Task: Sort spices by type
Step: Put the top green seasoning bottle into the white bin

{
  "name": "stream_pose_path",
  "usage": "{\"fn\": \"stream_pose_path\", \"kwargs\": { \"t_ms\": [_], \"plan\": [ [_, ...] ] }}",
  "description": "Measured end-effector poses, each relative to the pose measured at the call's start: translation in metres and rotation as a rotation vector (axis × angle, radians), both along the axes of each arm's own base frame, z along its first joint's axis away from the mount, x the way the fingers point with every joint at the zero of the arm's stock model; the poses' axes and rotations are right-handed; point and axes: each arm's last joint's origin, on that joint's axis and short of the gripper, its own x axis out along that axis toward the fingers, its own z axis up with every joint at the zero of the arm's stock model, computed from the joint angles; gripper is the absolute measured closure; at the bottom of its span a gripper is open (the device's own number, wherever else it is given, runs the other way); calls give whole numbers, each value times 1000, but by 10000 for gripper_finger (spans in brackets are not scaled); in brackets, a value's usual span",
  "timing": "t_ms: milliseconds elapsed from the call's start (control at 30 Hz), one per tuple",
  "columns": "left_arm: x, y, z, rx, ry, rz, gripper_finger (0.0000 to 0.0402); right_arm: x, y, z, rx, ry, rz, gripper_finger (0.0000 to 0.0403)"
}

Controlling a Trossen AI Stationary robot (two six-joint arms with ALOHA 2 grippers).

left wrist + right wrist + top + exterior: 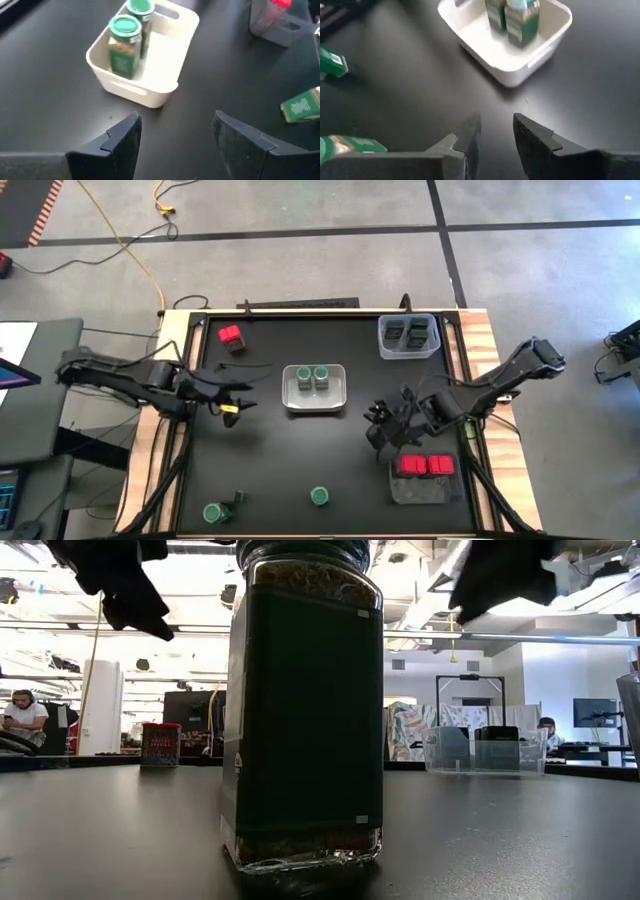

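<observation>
Both pincers hover empty over the tabletop (300,470).
Left pincer (238,402) apart; right pincer (378,430) partly open; 2 jars (311,378) in white tray (340,388).

Two jars (312,378) in middle tray (314,402); tins (408,333) in back-right tray (383,340); boxes (425,466) in front-right tray (425,490).

Low view: the big dark-green glass spice jar (308,730) up close had its lid cut off at the top edge & hid much of the table behind it. The small red box (160,743) far back was too tiny to read. Right wrist view: the green-lidded jars (514,16) in the white plastic tray (512,55) were blurry, tops cut off.
</observation>
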Motion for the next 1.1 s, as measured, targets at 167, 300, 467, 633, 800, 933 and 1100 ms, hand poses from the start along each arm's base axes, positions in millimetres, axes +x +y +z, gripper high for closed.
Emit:
{"fn": "stream_pose_path", "kwargs": {
  "t_ms": [167,300,467,633,800,933,1100],
  "plan": [
    [18,-15,3,-6,35,34,171,-9,8,-19,19,30,-7,260],
    [38,-29,9,14,51,54,171,-16,14,-32,6,56,24,259],
    [68,-48,17,10,66,75,171,-26,23,-42,21,90,55,247],
    [98,-63,25,12,94,130,171,-39,33,-53,13,157,126,185],
    [128,-78,39,-28,138,185,171,-51,32,-59,-59,245,143,122],
    [140,-94,53,-102,183,267,171,-51,32,-59,-73,238,141,103],
    [136,-122,62,-170,260,357,171,-51,32,-59,-74,237,141,100]
  ]
}}
